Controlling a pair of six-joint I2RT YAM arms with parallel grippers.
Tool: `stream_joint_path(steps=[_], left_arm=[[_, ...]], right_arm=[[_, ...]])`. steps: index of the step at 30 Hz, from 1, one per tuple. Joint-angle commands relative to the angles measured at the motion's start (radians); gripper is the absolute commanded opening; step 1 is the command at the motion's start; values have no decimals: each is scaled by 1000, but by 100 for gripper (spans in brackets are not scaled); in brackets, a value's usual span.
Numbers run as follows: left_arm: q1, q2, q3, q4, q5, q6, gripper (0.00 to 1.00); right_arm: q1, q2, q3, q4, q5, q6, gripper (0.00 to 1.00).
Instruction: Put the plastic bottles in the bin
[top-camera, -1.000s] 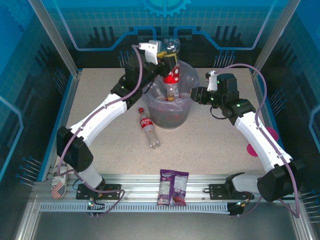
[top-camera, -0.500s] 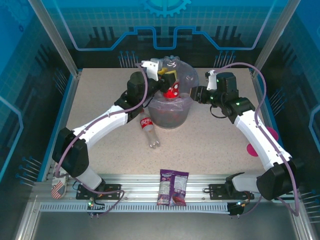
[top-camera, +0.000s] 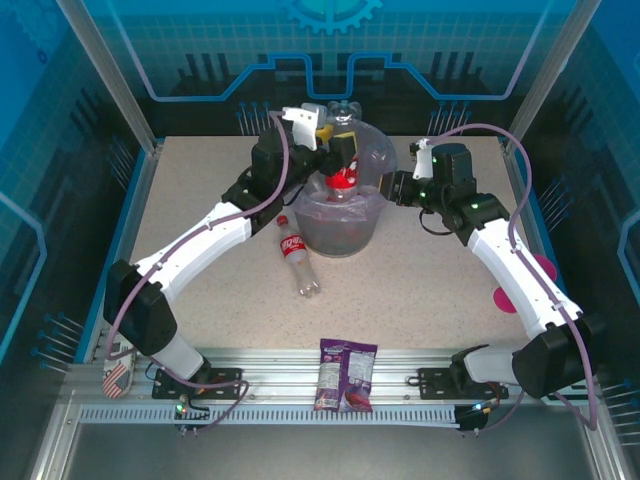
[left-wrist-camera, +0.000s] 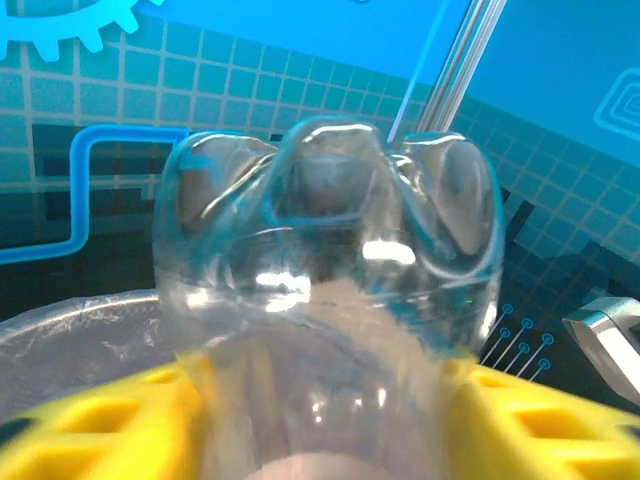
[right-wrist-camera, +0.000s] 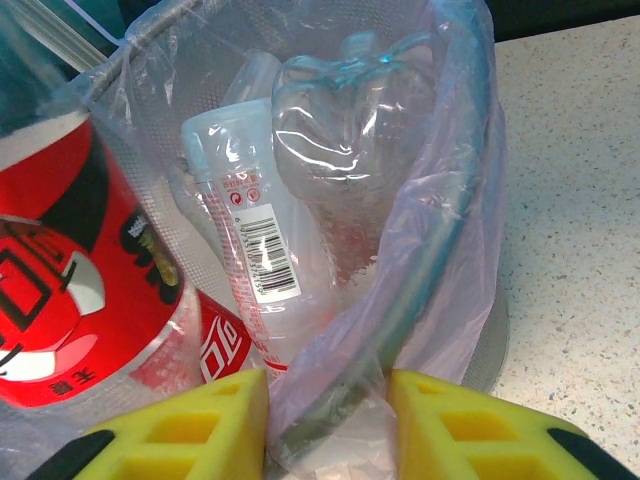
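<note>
The bin, grey with a lilac bag, stands at the table's back middle. My left gripper hovers over it with a clear red-labelled plastic bottle neck-down between its fingers. In the left wrist view that bottle's base sits between the yellow fingers; whether they still press it is unclear. My right gripper is shut on the bin's rim and bag. Inside lie a red-labelled bottle and a clear barcoded one. Another red-capped bottle lies on the table left of the bin.
A purple snack packet lies on the front rail between the arm bases. A pink object sits at the table's right edge behind the right arm. Blue panels wall in the table on three sides.
The left gripper has lowered the bottle from above the bin until its neck and label are inside. The right gripper has kept its hold on the rim.
</note>
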Motion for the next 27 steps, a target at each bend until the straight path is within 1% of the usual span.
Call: stream_joint_path(steps=[1,2,6,9,11,14,20,23,26,27], left_arm=[[-12,-32,34,-77,-12,26,83],[-11,-33,37,-79,-12,33,89],[-11,-23,82,-112,-20,48,97],[-12,-12,121,-128,-27,63,97],[-11,-3,151,-137,-27,70,89],[-11,13,206,-151,-31,74,83],[-11,73,328,-218,-12,48,59],[-13,105,367,-284,34,29,49],[-13,153,427,-433,47,39,35],[-13,164,430,-470,59,46,29]], right_arm=[[22,6,19,-15,-4,-22,37],[21,6,19,-15,-4,-24,37],[23,10,21,-14,-6,-24,37],[21,9,18,-12,-6,-23,37],[22,9,18,-13,-4,-24,37],[22,11,19,-15,-5,-25,37],[22,18,18,-12,-9,-23,37],[22,20,18,-10,-8,-22,37],[22,21,19,-13,-7,-24,37],[22,20,19,-13,-5,-24,37]])
